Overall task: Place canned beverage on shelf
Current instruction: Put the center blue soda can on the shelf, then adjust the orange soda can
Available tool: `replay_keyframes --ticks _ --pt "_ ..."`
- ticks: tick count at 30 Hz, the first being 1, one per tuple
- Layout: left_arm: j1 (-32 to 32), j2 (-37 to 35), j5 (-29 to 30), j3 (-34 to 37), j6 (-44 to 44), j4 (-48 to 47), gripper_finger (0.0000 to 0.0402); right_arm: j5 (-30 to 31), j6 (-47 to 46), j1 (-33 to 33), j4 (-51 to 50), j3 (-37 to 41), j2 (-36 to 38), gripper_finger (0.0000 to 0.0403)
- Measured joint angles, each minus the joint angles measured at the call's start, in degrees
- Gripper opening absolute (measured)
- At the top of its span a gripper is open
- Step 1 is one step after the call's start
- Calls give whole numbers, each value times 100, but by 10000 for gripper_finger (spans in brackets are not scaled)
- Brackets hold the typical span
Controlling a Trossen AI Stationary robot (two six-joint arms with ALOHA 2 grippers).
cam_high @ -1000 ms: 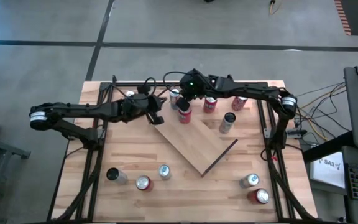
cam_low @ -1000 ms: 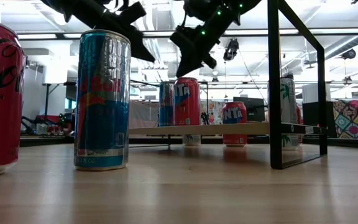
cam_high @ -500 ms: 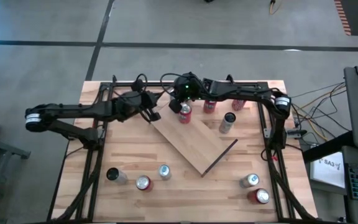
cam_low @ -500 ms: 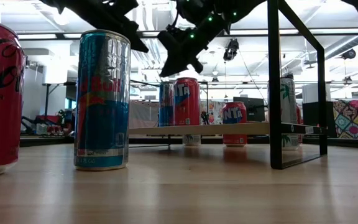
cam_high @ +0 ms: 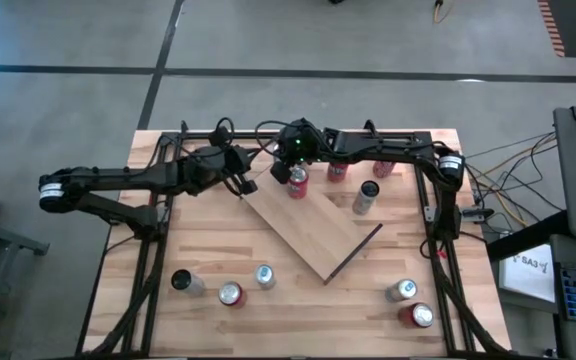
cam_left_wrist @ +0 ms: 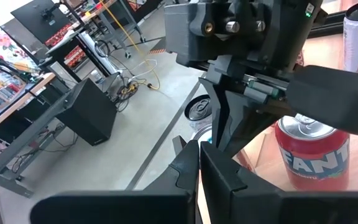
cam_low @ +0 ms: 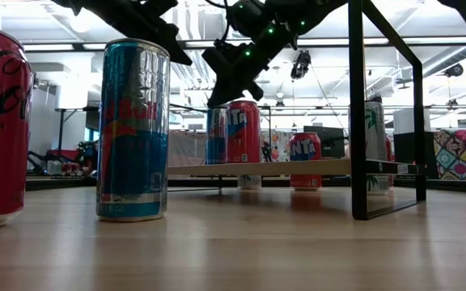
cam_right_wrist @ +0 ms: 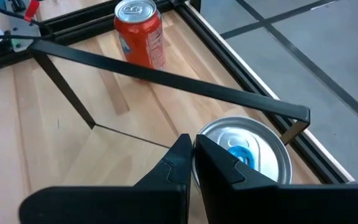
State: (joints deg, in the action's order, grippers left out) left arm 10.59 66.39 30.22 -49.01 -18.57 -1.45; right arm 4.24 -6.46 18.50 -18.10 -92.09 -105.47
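The shelf [cam_high: 313, 230] is a light-wood board lying slantwise on the table's middle. A red Fanta can [cam_high: 297, 183] stands upright on its far corner. Right beside that can stands a blue can with a silver top [cam_right_wrist: 244, 152], also seen in the low view [cam_low: 217, 135]. My right gripper [cam_right_wrist: 192, 149] is shut and hangs slanting down just over this can's top [cam_low: 214, 95]. My left gripper [cam_high: 245, 186] is shut too, holds nothing, and floats left of both cans [cam_left_wrist: 199, 155]. My right gripper's shut fingertips [cam_right_wrist: 185, 146] stand at the rim of the blue can's top [cam_right_wrist: 229, 134], coming from above at a slant from the table's right. Whether they touch it, I cannot tell. The can stands upright.
More cans stand at the far right: two red [cam_high: 338, 170] [cam_high: 384, 165] and one silver [cam_high: 366, 196]. Several cans stand along the near edge [cam_high: 230, 293] [cam_high: 401, 290]. A black frame [cam_low: 354, 105] rises round the table. Another red can [cam_right_wrist: 138, 31] stands by the frame bars.
My right gripper has gone toward the table's left and slightly down, from over the Fanta can to over the blue can, staying shut. My left gripper has drawn back a little toward the table's left. No can has moved.
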Motion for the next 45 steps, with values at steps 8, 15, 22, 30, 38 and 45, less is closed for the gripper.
replay_keyframes --ticks 8,15,22,30,38,45 --pt "-2 0 -4 4 0 0 0 -19 -47 -13 -150 0 77 13" --pt "-2 0 -4 4 0 1 0 -18 -48 -13 -113 0 110 13" --pt "-2 0 -20 7 0 0 0 -18 -14 -13 -113 0 119 13" --pt "-2 4 -35 9 0 -50 0 -17 65 -13 -64 -98 138 13" --pt "-2 4 -39 9 2 -156 0 -16 181 -26 -129 -116 215 13" --pt "-90 4 -54 9 118 -311 0 -17 205 -151 -487 -138 501 13"
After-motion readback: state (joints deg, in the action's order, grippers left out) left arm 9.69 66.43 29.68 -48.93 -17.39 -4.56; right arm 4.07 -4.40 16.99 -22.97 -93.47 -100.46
